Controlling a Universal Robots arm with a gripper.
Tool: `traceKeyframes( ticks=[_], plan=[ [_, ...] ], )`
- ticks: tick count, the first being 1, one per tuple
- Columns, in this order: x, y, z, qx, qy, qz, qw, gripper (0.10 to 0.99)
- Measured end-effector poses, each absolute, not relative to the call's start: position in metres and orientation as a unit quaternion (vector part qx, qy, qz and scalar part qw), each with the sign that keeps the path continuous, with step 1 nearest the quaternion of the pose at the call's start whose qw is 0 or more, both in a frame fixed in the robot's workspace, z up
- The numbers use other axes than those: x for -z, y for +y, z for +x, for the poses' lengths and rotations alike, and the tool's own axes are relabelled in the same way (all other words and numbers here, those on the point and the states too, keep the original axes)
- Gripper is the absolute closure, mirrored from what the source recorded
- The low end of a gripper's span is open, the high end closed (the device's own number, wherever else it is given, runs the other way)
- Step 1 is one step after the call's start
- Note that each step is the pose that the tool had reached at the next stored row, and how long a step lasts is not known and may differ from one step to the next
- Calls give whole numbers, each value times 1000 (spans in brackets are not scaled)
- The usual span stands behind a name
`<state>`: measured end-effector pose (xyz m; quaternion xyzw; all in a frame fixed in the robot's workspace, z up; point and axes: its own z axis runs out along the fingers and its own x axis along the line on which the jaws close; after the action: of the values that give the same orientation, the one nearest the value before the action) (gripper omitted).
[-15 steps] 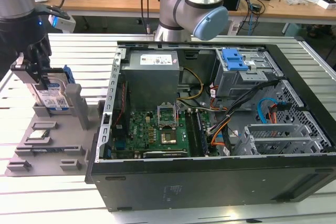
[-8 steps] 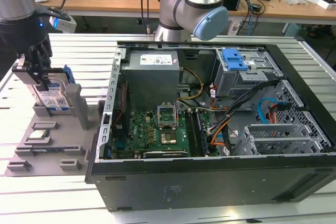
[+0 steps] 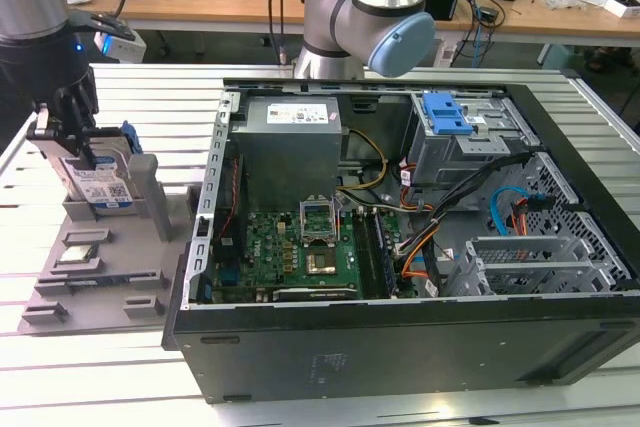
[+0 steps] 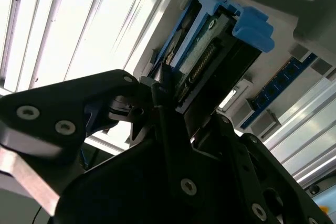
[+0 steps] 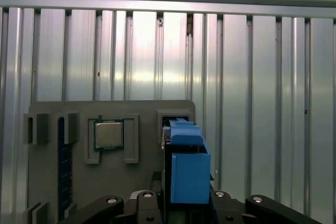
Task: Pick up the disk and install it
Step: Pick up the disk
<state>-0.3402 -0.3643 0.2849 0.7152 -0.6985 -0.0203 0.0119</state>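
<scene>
Ribbed aluminium slats are forming the table (image 3: pixel 150 97) underneath everything, with a wooden workbench (image 3: pixel 200 2) of cables running along the back. Starting at the exterior view's left, the black gripper (image 3: pixel 68 142) is hanging straight down over a grey plastic parts fixture (image 3: pixel 60 297). Its jaws are clamping the top end of the flat silver hard disk with blue plastic rails (image 3: pixel 100 185). The disk is standing upright in its slot at the far end of the fixture, white-and-blue label facing out. In the second wrist view one black finger (image 4: pixel 123 85) is pressing on the disk's edge, just below the blue rail. Nearer on the fixture, the small square silver chip (image 3: pixel 78 253) is lying flat in its own pocket, apart from the disk. Moving right, the big black computer case (image 3: pixel 400 337) is lying open on its side, green motherboard (image 3: pixel 300 252) showing. At its far right corner the grey metal drive cage (image 3: pixel 475 152) is sitting with a blue plastic latch (image 3: pixel 447 115) on top.
</scene>
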Motion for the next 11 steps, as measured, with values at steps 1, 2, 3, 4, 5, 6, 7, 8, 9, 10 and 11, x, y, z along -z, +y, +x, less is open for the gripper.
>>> traceKeyframes(
  ticks=[1, 2, 3, 4, 5, 6, 7, 8, 9, 10, 11],
  plan=[
    [-285, -364, -340, 20, -699, 715, 12, 725],
    [-285, -364, -340, 20, -699, 715, 12, 725],
    [-285, -364, -340, 20, -699, 715, 12, 725],
    [-285, -364, -340, 20, -699, 715, 12, 725],
    [-285, -364, -340, 20, -699, 715, 12, 725],
    [-285, -364, -340, 20, -699, 715, 12, 725],
    [-285, -364, -340, 20, -699, 715, 12, 725],
    [-285, -364, -340, 20, -699, 715, 12, 725],
    [-285, -364, -340, 20, -699, 715, 12, 725],
    [-285, -364, -340, 20, -699, 715, 12, 725],
    [-285, -364, -340, 20, -699, 715, 12, 725]
  ],
)
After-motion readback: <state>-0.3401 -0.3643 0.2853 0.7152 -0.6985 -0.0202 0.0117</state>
